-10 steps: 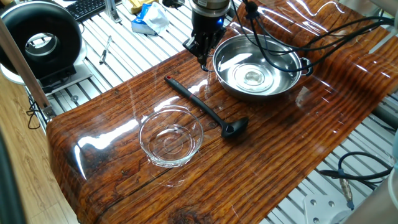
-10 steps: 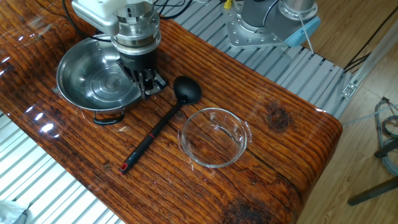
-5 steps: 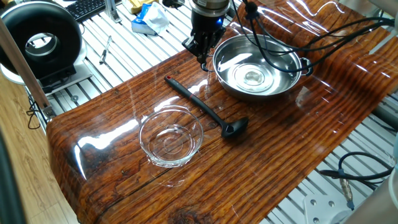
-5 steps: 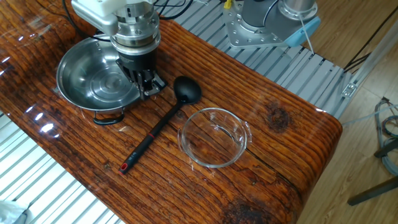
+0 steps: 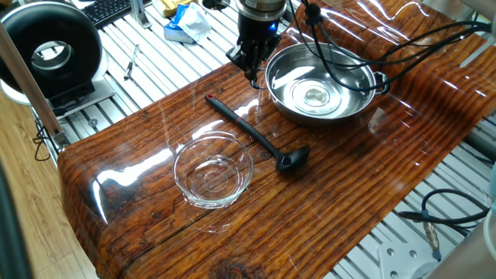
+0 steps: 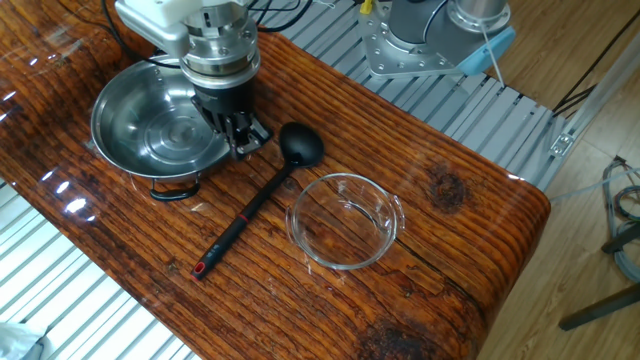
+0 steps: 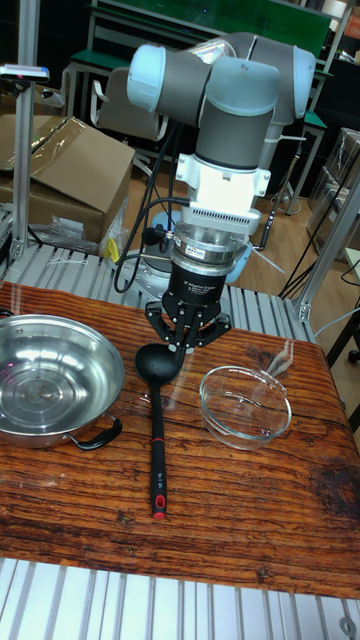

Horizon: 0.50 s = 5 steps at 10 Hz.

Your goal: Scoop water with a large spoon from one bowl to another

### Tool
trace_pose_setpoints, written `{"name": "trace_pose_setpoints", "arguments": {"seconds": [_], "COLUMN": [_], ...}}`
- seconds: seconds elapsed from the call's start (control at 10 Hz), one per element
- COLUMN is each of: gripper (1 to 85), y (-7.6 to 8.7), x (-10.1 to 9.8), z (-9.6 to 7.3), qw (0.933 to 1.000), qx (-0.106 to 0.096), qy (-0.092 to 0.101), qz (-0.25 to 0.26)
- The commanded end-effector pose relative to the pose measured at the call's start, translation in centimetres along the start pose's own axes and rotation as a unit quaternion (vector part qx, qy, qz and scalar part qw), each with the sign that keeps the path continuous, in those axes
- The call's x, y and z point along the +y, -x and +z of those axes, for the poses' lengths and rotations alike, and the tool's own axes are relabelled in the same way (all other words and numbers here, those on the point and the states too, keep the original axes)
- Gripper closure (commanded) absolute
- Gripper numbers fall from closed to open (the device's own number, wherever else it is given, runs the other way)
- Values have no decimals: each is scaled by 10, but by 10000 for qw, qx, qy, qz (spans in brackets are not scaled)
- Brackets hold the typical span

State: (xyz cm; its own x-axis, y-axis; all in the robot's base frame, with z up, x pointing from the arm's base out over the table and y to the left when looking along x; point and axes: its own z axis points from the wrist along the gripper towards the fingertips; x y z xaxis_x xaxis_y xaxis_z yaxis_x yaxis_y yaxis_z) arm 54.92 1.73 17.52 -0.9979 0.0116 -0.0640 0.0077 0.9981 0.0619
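Note:
The large spoon, a black ladle (image 5: 256, 136), lies flat on the wooden table between the two bowls, its scoop (image 6: 300, 146) empty and its handle tip red (image 7: 158, 503). The steel bowl (image 5: 353, 74) is empty. A clear glass bowl (image 5: 180, 167) stands at the other side of the ladle. My gripper (image 5: 252, 68) hangs in the air beside the steel bowl's rim (image 6: 215, 155), with its tips above and behind the scoop (image 7: 158, 362) in the tall view. The gripper (image 7: 187, 342) looks shut, holds nothing and is apart from the ladle.
Black cables (image 5: 403, 43) trail over the steel bowl and the table's far end. Beyond the wooden top there is a slatted metal bench (image 5: 155, 58) with a blue-white packet, a pen and a round black device (image 5: 50, 50). The arm's base (image 6: 430, 35) stands behind the table.

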Motion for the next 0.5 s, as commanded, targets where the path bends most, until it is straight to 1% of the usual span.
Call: {"name": "trace_pose_setpoints", "arguments": {"seconds": [0.0,0.1,0.2,0.4], "gripper": [847,847,847,847], "y": [-8,-5,-4,-1], "x": [-1,1,8,10], "z": [-1,-1,-1,-2], "qw": [9999,9999,9998,9998], "qx": [149,102,74,13], "qy": [-4,26,157,211], "qz": [-13,57,80,68]}}
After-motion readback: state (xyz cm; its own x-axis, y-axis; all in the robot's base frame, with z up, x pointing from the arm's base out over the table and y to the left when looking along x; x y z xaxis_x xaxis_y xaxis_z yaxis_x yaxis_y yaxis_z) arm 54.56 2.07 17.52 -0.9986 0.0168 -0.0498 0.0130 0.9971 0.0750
